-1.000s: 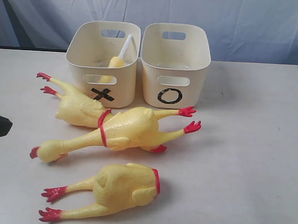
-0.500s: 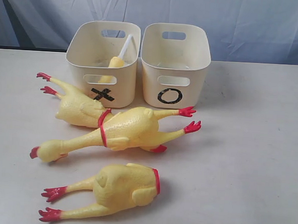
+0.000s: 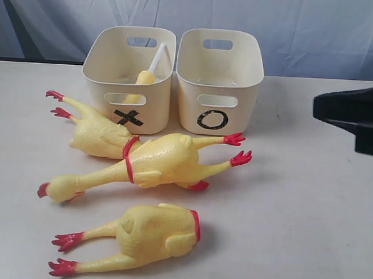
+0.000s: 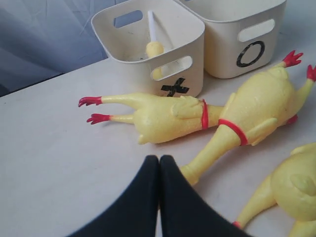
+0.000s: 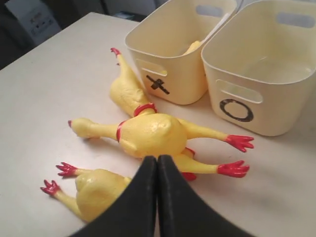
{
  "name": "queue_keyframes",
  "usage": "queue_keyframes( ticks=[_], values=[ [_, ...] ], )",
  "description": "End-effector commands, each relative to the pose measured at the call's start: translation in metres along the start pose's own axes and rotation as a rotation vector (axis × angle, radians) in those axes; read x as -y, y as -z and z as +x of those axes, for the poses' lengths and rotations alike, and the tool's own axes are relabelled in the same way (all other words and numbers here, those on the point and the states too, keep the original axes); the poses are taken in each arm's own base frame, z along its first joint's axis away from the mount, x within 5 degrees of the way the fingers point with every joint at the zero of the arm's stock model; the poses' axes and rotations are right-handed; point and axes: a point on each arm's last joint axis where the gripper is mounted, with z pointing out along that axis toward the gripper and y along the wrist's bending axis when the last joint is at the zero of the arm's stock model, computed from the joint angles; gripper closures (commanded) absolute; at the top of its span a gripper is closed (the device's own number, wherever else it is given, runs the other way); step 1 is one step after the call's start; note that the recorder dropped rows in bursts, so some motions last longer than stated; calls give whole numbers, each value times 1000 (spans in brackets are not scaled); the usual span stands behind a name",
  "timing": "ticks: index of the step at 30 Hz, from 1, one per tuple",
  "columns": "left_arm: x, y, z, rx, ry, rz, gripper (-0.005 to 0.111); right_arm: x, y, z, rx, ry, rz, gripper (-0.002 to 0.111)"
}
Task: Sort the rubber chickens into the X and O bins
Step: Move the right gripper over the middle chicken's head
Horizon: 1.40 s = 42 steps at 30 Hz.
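Three rubber chickens lie in front of the bins. A whole chicken (image 3: 154,160) stretches across the middle, head at the left. Another whole chicken (image 3: 99,132) lies behind it, near the X bin (image 3: 130,77). A headless body (image 3: 150,231) rests nearest the front. A yellow piece with a white stem (image 3: 147,72) leans inside the X bin; the O bin (image 3: 219,79) holds nothing visible. My right gripper (image 3: 319,109) hangs shut and empty at the right edge, well apart from the chickens. My left gripper (image 4: 159,159) is shut and empty, out of the exterior view.
The white table (image 3: 308,202) carries everything. A blue-grey cloth backdrop (image 3: 292,26) hangs behind the bins. Dark equipment (image 5: 29,19) shows beyond the table edge in the right wrist view.
The left gripper, at the left edge a second ago, has withdrawn out of the exterior view. The right gripper has come in from the right edge. Chickens and bins have not moved.
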Motion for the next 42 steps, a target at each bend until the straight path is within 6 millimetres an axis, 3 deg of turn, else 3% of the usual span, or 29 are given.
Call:
queue_keyframes(
  ticks=[1,4,8,11,14,16,27,33,42],
  values=[
    [-3,1,-1,24,-5,-45,107,16,-29,-21,-86,19,-92,108],
    [-5,1,-4,56,-7,-65,107,24,-57,-35,-132,63,-120,108],
    [-7,1,-6,76,-15,-80,107,17,-101,-47,-184,190,-187,108],
    [-9,1,-4,64,-3,-108,107,4,-128,-49,-244,304,-217,108],
    [-14,2,-3,50,33,-157,107,-20,-168,-45,-301,464,-255,108],
    [-14,2,-3,50,33,-157,107,-33,-185,-40,-322,511,-282,108],
    [-14,2,-3,50,33,-157,107,-92,-255,-3,-344,814,-350,108],
    [-14,2,-3,50,35,-156,107,-102,-285,18,-387,912,-363,108],
    [-14,2,-3,51,43,-155,107,-124,-322,32,-274,985,-296,108]
  ],
)
